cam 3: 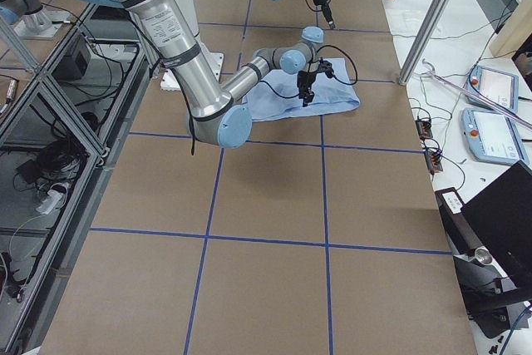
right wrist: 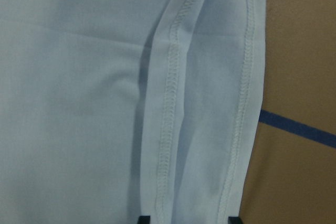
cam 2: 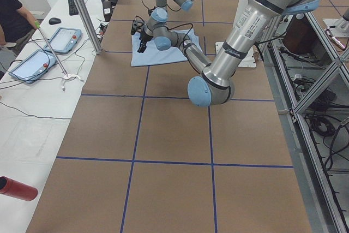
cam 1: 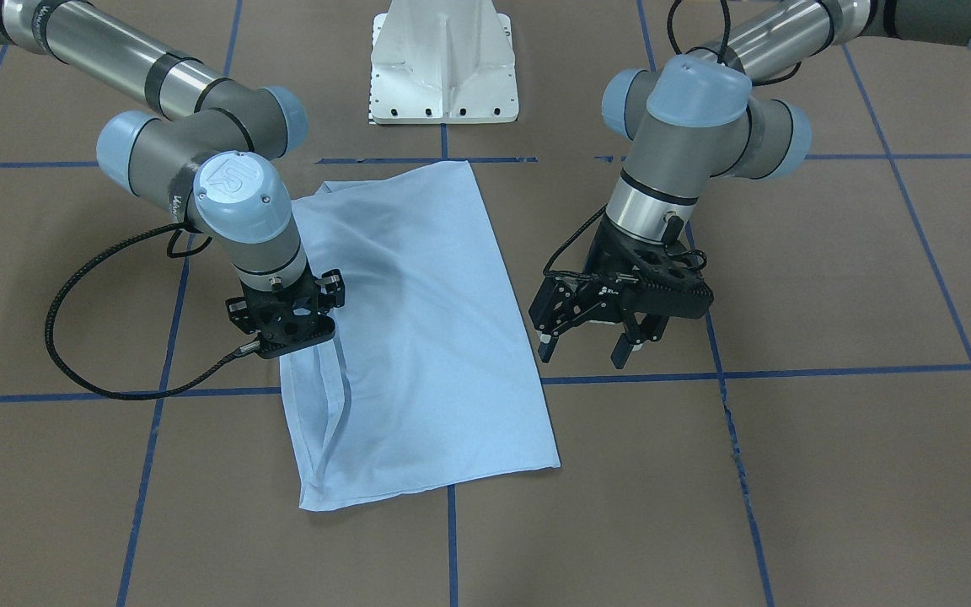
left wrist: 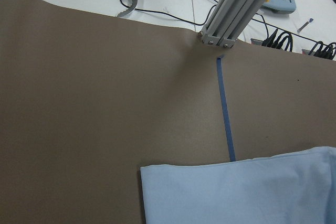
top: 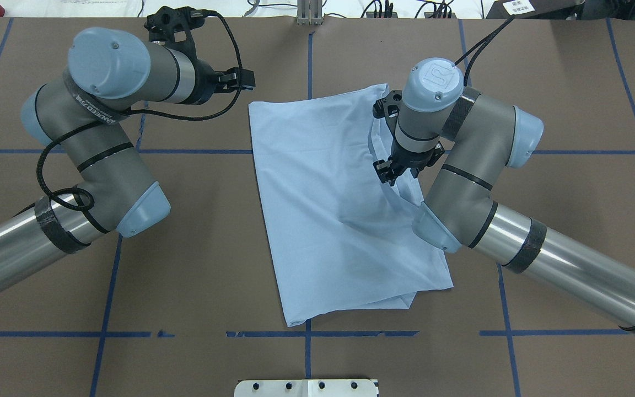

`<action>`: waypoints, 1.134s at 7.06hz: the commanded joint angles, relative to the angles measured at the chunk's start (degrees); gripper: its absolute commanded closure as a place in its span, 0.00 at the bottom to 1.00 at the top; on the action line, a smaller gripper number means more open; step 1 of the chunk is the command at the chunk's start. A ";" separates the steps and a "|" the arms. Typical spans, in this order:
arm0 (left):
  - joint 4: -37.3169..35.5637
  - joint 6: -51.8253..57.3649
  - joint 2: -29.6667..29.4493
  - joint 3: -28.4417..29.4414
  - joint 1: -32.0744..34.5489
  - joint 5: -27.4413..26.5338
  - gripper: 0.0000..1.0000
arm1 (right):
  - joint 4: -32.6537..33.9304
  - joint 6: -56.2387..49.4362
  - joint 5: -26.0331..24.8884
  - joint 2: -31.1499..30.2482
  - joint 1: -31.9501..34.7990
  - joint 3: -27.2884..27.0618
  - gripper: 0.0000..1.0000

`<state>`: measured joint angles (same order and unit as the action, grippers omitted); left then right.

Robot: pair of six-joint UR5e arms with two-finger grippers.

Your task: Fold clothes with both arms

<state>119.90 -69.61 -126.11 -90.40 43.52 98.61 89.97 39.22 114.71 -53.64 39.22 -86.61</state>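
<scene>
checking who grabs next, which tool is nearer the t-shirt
Right. The right tool is over the hemmed edge of the T-shirt; the left tool hangs beside the opposite edge, clear of it.

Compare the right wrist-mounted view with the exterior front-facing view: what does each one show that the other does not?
Only the wrist view shows, close up, the stitched hems along the edge of the T-shirt. Only the front-facing view shows the whole folded shirt, the left arm, the right arm, the open left hand beside the shirt, and the white base. Both show light blue cloth lying on the brown table with blue tape lines.
</scene>
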 commanded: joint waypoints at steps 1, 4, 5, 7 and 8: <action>0.15 0.00 0.08 -0.12 -0.01 0.01 0.00 | 0.12 0.51 0.59 -0.15 -0.81 -0.05 0.50; 0.24 0.00 -0.01 -0.21 -0.01 0.01 0.00 | -0.05 0.42 1.83 -0.41 -1.52 -0.05 0.91; 0.24 0.00 -0.01 -0.30 -0.01 0.01 0.00 | -0.23 0.42 1.83 -0.59 -1.61 -0.05 1.00; 1.12 -0.09 -0.01 -0.21 -0.01 0.01 0.00 | -0.23 -0.11 1.92 -0.77 -1.52 -0.05 1.00; 1.12 -0.09 -0.01 -0.21 -0.01 0.01 0.00 | -0.32 -0.37 2.35 -0.77 -0.65 -0.14 1.00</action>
<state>120.84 -69.69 -126.12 -90.65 43.51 98.61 89.72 39.13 116.72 -54.37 37.88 -86.69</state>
